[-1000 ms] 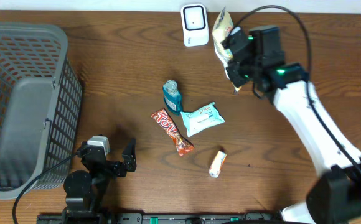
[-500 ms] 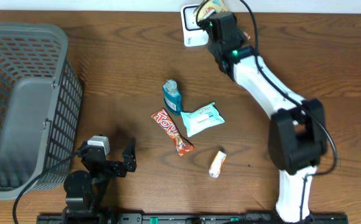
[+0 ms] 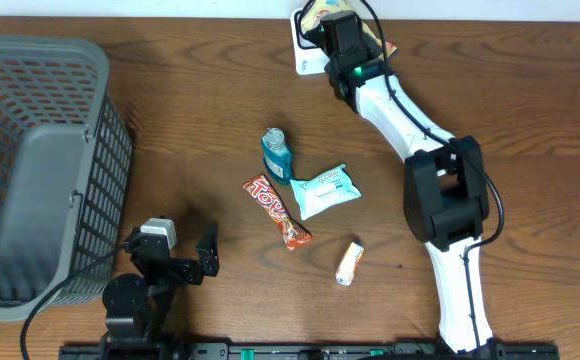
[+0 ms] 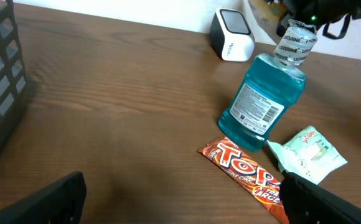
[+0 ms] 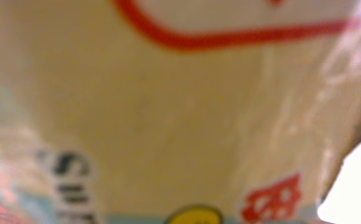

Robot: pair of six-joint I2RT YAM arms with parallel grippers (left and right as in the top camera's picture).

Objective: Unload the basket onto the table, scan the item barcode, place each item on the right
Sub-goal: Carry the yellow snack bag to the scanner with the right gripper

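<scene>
Snack packet, cream with red print, is held at the far edge of the table, pinched in the closed jaws of the right gripper directly over the white barcode scanner. Packet and gripper together hide most of the scanner from overhead, so only its left and lower edge shows. In the right wrist view the packet fills the frame out of focus: a red curved line, dark letters reading "SU", a red mark and a yellow disc are visible, but no barcode can be made out. The left gripper rests near the front edge of the table, jaws wide apart and holding nothing. Between the two arms lies a loose cluster of goods. It includes an upright blue mouthwash bottle with "LISTERINE" on its neck label, and a red chocolate bar lettered "TOP" lying flat just in front of it. A teal and white wipes pack touches the bar's right side, and a small pale tube lies apart, nearer the front. A grey mesh basket occupies the left side. The table is dark brown wood grain; a strip of white wall borders its far edge.
</scene>
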